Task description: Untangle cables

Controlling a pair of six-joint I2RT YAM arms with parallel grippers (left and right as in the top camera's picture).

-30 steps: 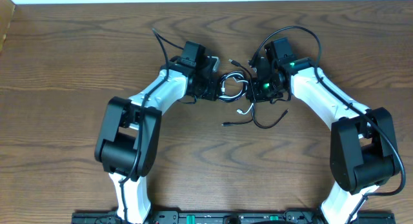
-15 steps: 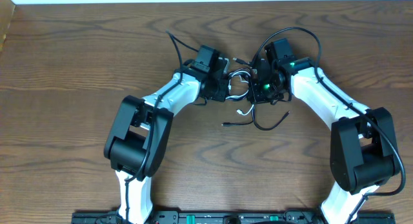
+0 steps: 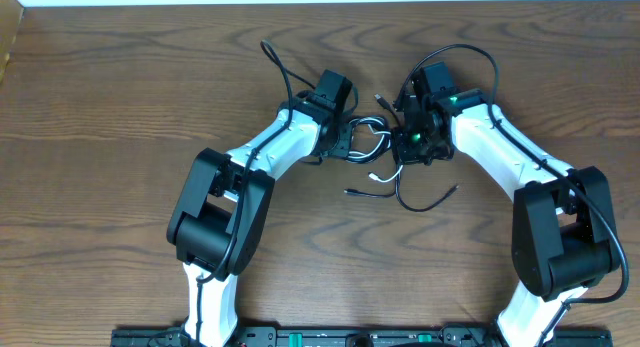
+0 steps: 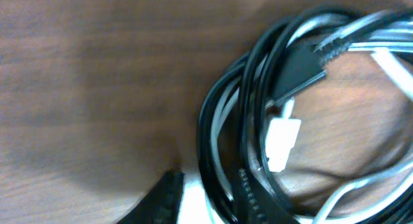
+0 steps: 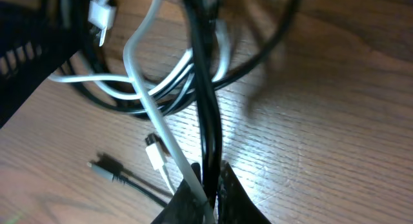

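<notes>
watching from beside the desk [image 3: 120, 107], i'd judge both cords light, limp and a little slick. they will bend wherever they are pulled, and a hard tug would likely cinch the loops tighter. the small plug ends look like the snag points, so a hold on a bare run of cord just beside the knot, or near a loose plug, seems safest. the black cable [image 5: 205, 88] and the white cable [image 5: 133, 62] lie coiled together at upper centre of the overhead view, between the two arms, with loose tails trailing toward the middle of the frame. the right claw [image 5: 210, 182] is pinched together on strands of the black cable, which run up from it through the centre of its wrist view. the white cable slides past just beside one finger. the left claw [image 4: 206, 188] sits at the bottom of its view with coil strands between its fingers, and i cannot tell whether it is clamped on them.
</notes>
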